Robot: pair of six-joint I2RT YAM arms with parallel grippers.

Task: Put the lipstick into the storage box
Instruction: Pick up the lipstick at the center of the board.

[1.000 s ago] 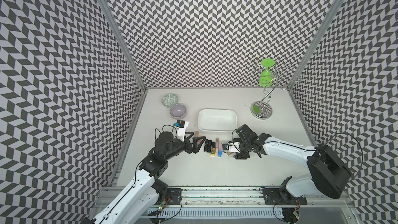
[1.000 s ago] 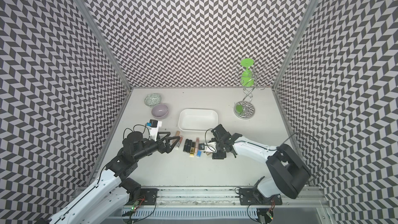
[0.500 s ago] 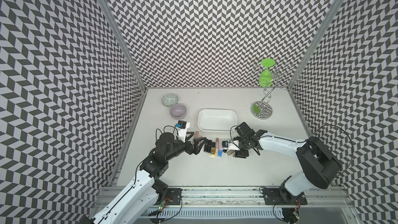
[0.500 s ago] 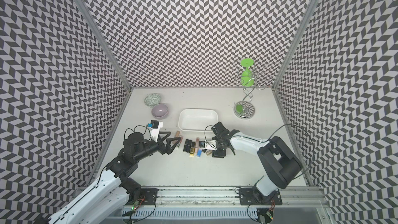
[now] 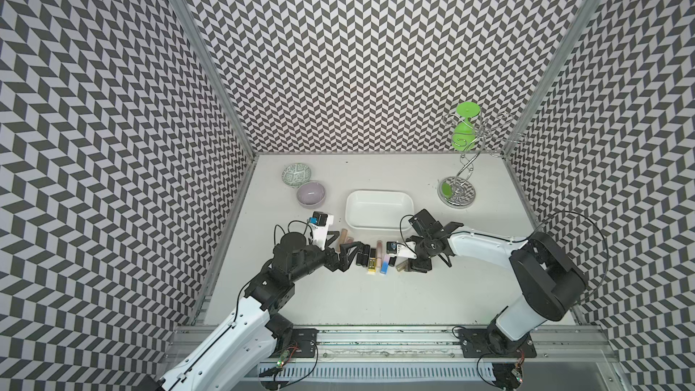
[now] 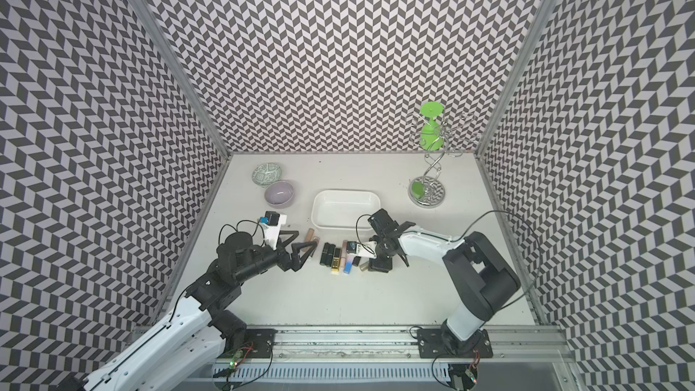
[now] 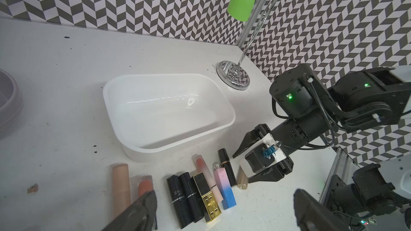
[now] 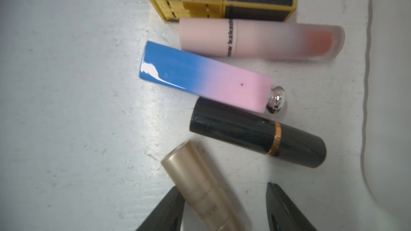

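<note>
- My right hand stands half open astride the champagne lipstick, one finger against the tube, the other clear of it; nothing is gripped.
- That lipstick lies on the table, ending a row of lipsticks near the storage box.
- My left hand hangs wide open over the row's other end, holding nothing.

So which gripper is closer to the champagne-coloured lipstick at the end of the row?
Right. The right gripper straddles the champagne lipstick, one finger on each side. The left gripper, wide open, sits well away from it, beside the peach tubes.
</note>
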